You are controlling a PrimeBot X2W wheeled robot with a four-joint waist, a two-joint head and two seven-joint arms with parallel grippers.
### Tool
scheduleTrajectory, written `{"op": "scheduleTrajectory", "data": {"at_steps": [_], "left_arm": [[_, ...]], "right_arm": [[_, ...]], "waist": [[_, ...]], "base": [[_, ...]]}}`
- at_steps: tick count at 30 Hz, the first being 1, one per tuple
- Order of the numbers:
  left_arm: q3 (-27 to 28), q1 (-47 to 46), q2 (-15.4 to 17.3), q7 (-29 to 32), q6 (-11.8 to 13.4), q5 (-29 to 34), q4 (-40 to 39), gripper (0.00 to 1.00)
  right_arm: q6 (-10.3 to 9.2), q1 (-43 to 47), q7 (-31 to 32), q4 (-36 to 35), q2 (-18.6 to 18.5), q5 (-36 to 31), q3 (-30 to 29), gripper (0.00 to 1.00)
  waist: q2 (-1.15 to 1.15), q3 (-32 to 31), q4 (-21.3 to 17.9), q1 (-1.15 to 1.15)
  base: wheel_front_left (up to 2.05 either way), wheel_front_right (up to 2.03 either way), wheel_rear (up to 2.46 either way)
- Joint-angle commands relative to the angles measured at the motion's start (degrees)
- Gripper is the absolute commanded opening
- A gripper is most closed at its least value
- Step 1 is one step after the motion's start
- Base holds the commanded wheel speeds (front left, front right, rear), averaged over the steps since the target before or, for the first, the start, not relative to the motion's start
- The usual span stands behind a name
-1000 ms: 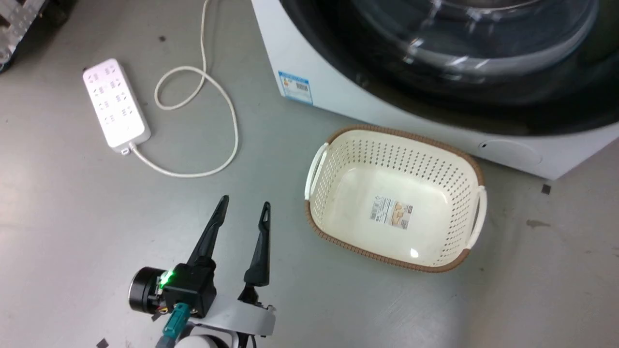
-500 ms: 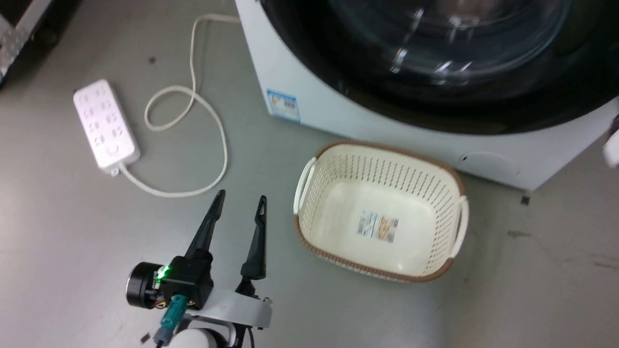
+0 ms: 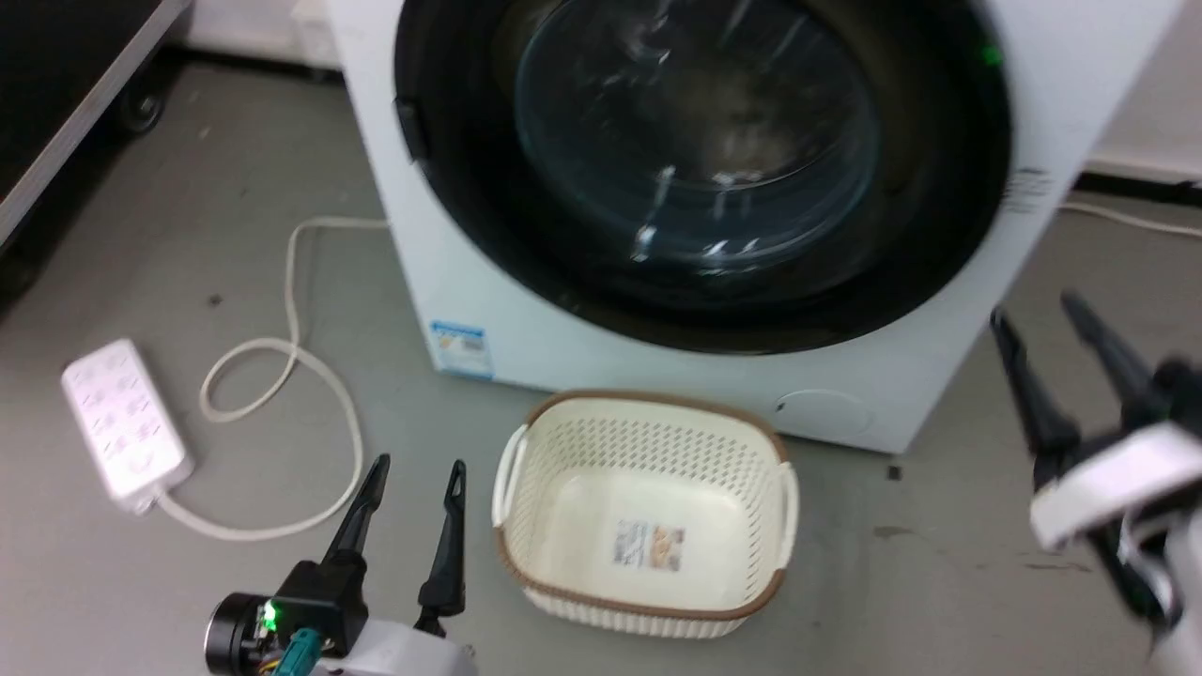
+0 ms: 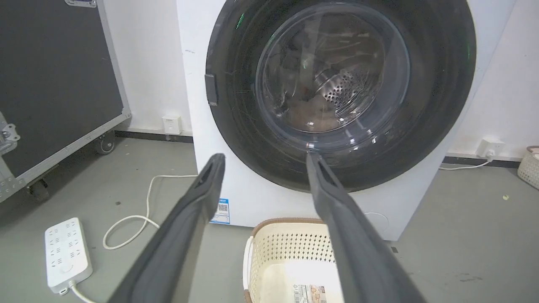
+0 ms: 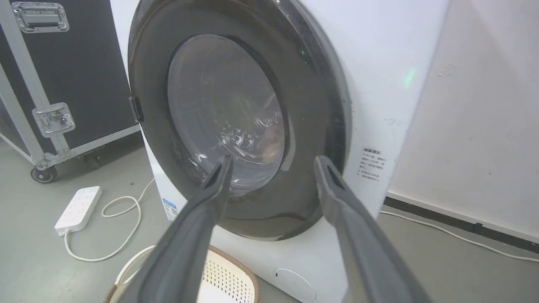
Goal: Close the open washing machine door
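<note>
Head view newly tilted up: the round black-framed glass washing machine door [image 3: 700,169], at twelve o'clock, sits flush on the white box washing machine [image 3: 582,357], apparently closed; left gripper [image 3: 419,464] and right gripper [image 3: 1033,308] gape empty.

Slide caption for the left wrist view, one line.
Open left gripper faces the washing machine door, which looks shut against the washing machine, cream basket on the floor below.

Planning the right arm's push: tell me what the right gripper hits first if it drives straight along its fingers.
Most likely the washing machine door: the right gripper points at the lower edge of its glass window. Nothing shows in between, though the depth is unclear.
</note>
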Motion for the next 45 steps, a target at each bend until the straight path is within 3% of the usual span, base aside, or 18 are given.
{"op": "scheduleTrajectory", "data": {"at_steps": [1,3,6,10,15,16,45], "left_arm": [[0.49,1.02,0.26,-0.25,-0.52,-0.26,0.47,1.0],[0.69,2.44,0.06,-0.25,-1.62,-1.03,1.96,1.0],[1.01,2.96,-0.07,-0.25,-1.79,-1.29,2.54,1.0],[1.12,3.32,-0.21,-0.25,-2.03,-1.12,3.09,1.0],[1.47,3.44,-0.3,-0.25,-2.37,-0.56,3.36,1.0],[1.3,2.89,-0.12,0.0,-2.11,-0.71,3.32,0.0],[2.38,2.45,-0.26,2.91,-1.55,0.67,1.95,0.0]], "right_arm": [[-0.04,5.02,-0.37,-3.22,2.35,-3.56,-2.92,1.0],[-0.04,18.47,-0.38,-13.06,11.55,-15.87,-11.15,1.0],[-0.04,23.75,-0.38,-16.68,16.38,-20.1,-13.25,1.0],[-0.04,27.86,-0.38,-18.64,19.42,-23.57,-14.15,1.0],[-0.04,29.26,-0.39,-19.3,20.72,-24.45,-14.27,1.0],[0.0,28.46,-0.15,-18.94,20.42,-24.21,-14.23,0.0],[0.0,27.67,2.71,-19.69,20.75,-24.68,-14.02,0.0]], "waist": [[0.0,-2.71,-2.66,0.02],[0.0,-4.25,-3.66,0.02],[0.0,-4.55,-4.0,0.02],[0.0,-4.77,-4.34,0.02],[0.0,-4.96,-4.57,0.02],[0.0,-4.97,-4.58,0.02],[0.0,-4.72,-4.43,0.02]], "base": [[0.0,0.0,0.0],[0.0,0.0,0.0],[0.0,0.0,0.0],[0.0,0.0,0.0],[0.0,0.0,0.0],[0.0,0.0,0.0],[0.0,0.0,0.0]]}}
